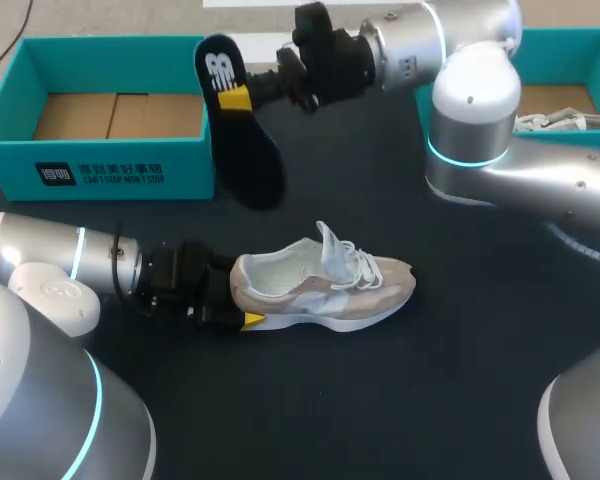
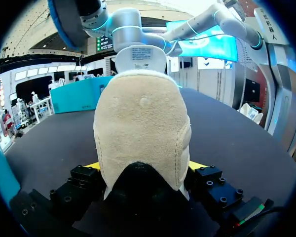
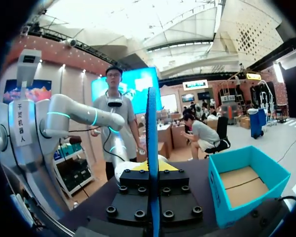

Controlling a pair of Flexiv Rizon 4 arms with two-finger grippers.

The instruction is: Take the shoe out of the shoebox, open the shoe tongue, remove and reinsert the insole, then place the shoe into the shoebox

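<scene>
— Where's the shoe?

— The beige and white lace-up fabric shoe stands on its sole on the black table, a little toward six o'clock from the middle. Its toe points to three o'clock and its heel to nine. The white tongue is pulled up and stands above the laces.

— And the left gripper?

— At the heel, coming in from nine o'clock. In the left wrist view the suede heel sits between the two yellow tips, one against each side, so the left gripper is clamped on it.

— The insole?

— The black foam insole, with a white logo and a blue edge, is out of the shoe, up at eleven o'clock. The right gripper pinches it near its upper end. In the right wrist view it shows edge-on, with a finger pressed on each face. Whether its lower end touches the table, I cannot tell.

— The shoebox?

— The open teal cardboard shoebox sits at ten o'clock with its brown floor showing, just beside the insole. A second teal box is at two o'clock behind the right arm.
</scene>
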